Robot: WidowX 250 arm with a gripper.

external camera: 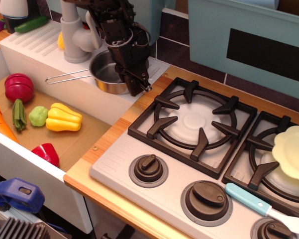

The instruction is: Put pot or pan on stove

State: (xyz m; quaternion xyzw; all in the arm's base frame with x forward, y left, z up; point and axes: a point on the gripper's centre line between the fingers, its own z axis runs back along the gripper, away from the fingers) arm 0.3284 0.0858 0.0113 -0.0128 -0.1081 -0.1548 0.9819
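The pan [105, 74] sits on the white ledge at about 10 o'clock from the stove [204, 149], its thin handle sticking out toward 9 o'clock. The gripper [135, 83] is clamped on the pan's right rim. The hold is only on a thin edge, so the pan could tip, slip out, or bump the black grate [191, 122].
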